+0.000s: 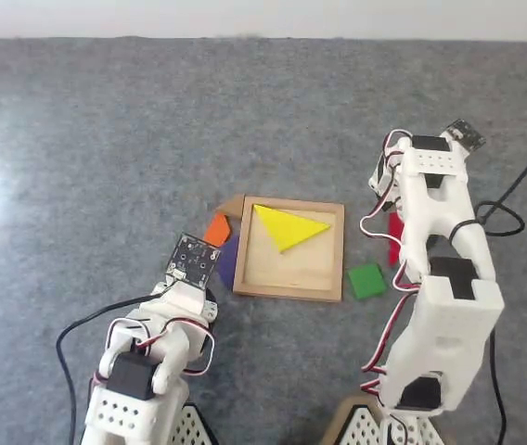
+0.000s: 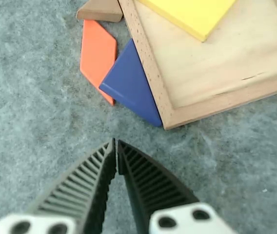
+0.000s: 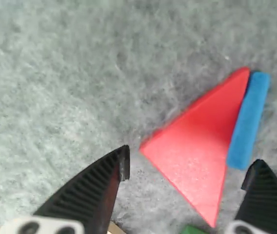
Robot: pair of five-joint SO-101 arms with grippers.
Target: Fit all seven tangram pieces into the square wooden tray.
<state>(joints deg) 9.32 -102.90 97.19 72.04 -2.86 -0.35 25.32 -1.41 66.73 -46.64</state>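
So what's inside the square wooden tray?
One yellow triangle piece lies inside the square wooden tray; the rest of its floor is bare wood. What's under the triangle is covered.

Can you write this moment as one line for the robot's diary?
tray: yellow triangle inside | left gripper: shut, near dark blue triangle | right gripper: open, over red triangle | green square: outside tray

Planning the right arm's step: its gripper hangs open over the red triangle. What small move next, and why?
Probably lower the right gripper and close on the red triangle: it lies flat on the mat between the open jaws, outside the tray, which holds just the yellow triangle.
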